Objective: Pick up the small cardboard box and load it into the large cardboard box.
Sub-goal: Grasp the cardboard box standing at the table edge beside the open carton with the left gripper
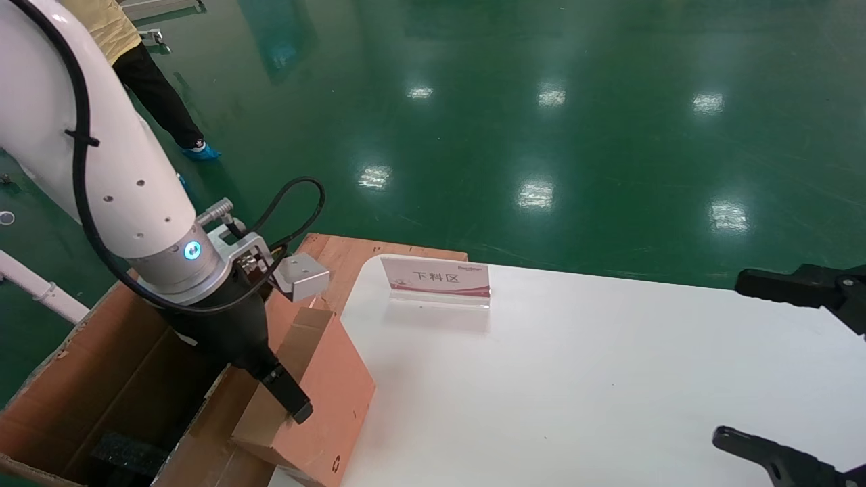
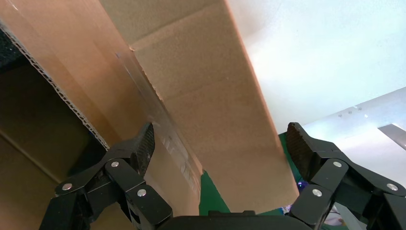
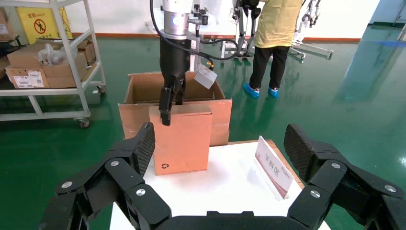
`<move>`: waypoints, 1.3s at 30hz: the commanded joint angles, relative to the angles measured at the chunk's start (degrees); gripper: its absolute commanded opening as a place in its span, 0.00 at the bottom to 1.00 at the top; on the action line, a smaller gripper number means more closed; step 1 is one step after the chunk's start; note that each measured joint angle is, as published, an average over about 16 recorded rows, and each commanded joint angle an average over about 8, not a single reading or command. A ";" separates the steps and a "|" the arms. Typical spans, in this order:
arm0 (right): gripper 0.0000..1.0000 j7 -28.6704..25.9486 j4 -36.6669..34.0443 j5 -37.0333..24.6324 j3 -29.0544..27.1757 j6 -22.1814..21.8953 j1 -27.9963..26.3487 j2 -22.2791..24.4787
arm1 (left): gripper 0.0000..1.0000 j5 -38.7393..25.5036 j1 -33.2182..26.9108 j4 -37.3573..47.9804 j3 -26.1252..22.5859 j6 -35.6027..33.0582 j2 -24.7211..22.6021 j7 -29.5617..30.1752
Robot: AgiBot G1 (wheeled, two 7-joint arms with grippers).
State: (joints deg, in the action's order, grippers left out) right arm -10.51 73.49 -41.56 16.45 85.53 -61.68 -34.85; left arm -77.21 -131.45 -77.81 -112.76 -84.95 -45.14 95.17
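The small cardboard box (image 1: 331, 399) stands on its narrow edge at the left edge of the white table (image 1: 575, 379), its recycling mark low on the broad face (image 3: 184, 143). My left gripper (image 1: 287, 396) comes down over its top, open. The fingers (image 2: 143, 148) straddle the pale narrow edge (image 2: 215, 96) with a thin gap on each side. The large cardboard box (image 1: 74, 379) sits open on the floor just beyond the table's left edge, behind the small one (image 3: 220, 120). My right gripper (image 1: 729, 357) hovers open at the table's right side, holding nothing.
A pink-and-white sign (image 1: 436, 277) stands at the table's far edge. Black foam (image 1: 125, 453) lies inside the large box. A person in yellow (image 3: 270, 43) stands behind it. A shelf cart with cartons (image 3: 43, 62) is off to one side on the green floor.
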 commanded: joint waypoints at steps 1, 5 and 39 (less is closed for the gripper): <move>1.00 0.00 0.00 0.01 0.01 0.00 0.00 0.00 | 1.00 -0.05 0.26 0.01 -0.17 0.23 0.10 -0.10; 0.98 0.01 -0.01 0.01 0.01 -0.01 0.00 0.01 | 1.00 -0.03 0.64 0.01 -0.46 0.62 0.19 -0.23; 0.00 0.01 -0.01 0.03 0.02 -0.03 0.00 0.01 | 0.00 -0.08 0.68 0.04 -0.39 0.57 0.19 -0.25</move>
State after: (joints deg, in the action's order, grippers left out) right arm -10.50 73.47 -41.54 16.47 85.50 -61.67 -34.84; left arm -77.30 -130.78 -77.78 -113.15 -84.37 -44.95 94.92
